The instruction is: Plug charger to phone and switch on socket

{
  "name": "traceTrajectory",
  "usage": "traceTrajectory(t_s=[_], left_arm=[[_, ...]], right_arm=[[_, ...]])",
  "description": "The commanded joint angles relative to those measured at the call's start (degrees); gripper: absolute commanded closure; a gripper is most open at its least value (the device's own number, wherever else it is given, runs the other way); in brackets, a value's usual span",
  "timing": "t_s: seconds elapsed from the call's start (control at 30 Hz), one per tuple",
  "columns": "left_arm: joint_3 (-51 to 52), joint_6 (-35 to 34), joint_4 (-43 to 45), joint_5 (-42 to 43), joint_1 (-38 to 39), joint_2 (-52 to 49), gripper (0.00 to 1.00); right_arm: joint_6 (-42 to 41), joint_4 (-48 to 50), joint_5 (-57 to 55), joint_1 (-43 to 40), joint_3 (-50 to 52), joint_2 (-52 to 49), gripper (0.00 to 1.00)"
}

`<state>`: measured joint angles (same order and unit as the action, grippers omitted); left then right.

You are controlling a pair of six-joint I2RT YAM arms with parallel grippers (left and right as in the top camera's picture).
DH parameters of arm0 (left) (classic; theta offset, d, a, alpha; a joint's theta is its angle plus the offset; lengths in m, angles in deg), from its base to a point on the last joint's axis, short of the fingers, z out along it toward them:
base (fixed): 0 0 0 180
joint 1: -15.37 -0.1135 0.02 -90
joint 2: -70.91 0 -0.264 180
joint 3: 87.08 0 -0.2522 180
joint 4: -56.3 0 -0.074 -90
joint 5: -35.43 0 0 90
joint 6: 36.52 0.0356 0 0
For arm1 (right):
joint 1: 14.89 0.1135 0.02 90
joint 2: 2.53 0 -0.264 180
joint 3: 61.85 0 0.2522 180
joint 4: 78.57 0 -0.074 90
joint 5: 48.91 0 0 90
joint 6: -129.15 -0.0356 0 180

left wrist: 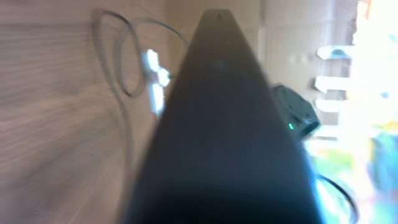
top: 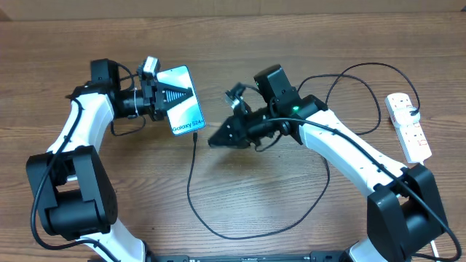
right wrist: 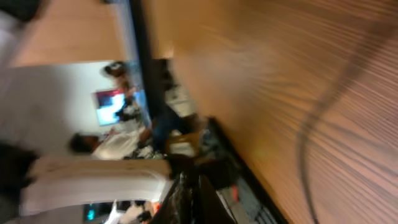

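The phone [top: 183, 108] has a bright blue screen with "Galaxy S24" at its near end. My left gripper [top: 173, 95] is shut on it and holds it tilted at the left of the table. The charger, a thin black cable [top: 191, 182], has its tip [top: 196, 135] at the phone's near end, loops across the front of the table and runs to the white socket [top: 409, 128] at the far right. My right gripper [top: 215, 140] is shut and holds nothing, just right of the cable tip. The left wrist view is filled in the middle by a dark blurred shape [left wrist: 224, 137]. The socket [left wrist: 154, 79] shows small behind it.
The right arm [top: 342, 145] stretches across the middle of the table above part of the cable loop. The right wrist view is blurred and shows the wooden tabletop [right wrist: 261, 81] with a faint cable line [right wrist: 311, 124]. Both arm bases stand at the front edge.
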<state>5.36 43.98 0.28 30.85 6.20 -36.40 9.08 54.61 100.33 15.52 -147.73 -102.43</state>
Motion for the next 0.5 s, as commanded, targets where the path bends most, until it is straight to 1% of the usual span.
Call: traceTrajectory(t_s=[0.0, 0.03, 0.07, 0.17, 0.2, 0.23, 0.27, 0.37, 0.47], left_arm=[[-0.61, -5.86, 0.92, -10.62, -3.85, 1.14, 0.96], [-0.61, -6.10, 0.52, -13.81, -5.01, 1.14, 0.96], [-0.61, -6.23, 0.28, -15.47, -5.57, 1.14, 0.96], [-0.61, -6.23, -1.60, -21.49, -7.28, 1.14, 0.96], [-0.61, -6.23, -2.67, -24.00, -7.80, 1.14, 0.96], [-0.61, -6.21, -3.65, -26.01, -8.17, 1.14, 0.96], [-0.61, -6.19, -4.37, -27.78, -8.46, 1.14, 0.96], [-0.61, -6.16, -6.88, -33.07, -9.01, 1.14, 0.96], [-0.61, -6.05, -8.48, -36.09, -9.27, 1.14, 0.96]], right_arm=[[3.61, -4.59, -16.74, 0.90, -0.24, 0.13, 0.77], [3.58, -5.35, -21.68, 1.97, -0.24, 0.13, 0.66], [3.56, -5.55, -24.68, 2.84, -0.24, 0.13, 0.64], [3.32, -5.25, -36.35, 7.26, -0.24, -0.13, 0.52], [3.21, -4.68, -40.00, 9.16, -0.24, -0.52, 0.44], [2.82, -4.22, -42.49, 10.40, -0.24, -0.87, 0.41], [2.01, -3.15, -46.99, 12.48, -0.24, -1.77, 0.39], [1.57, 0.09, -56.22, 16.57, -0.24, -4.52, 0.38], [1.57, 4.04, -61.79, 19.85, -0.24, -7.56, 0.39]])
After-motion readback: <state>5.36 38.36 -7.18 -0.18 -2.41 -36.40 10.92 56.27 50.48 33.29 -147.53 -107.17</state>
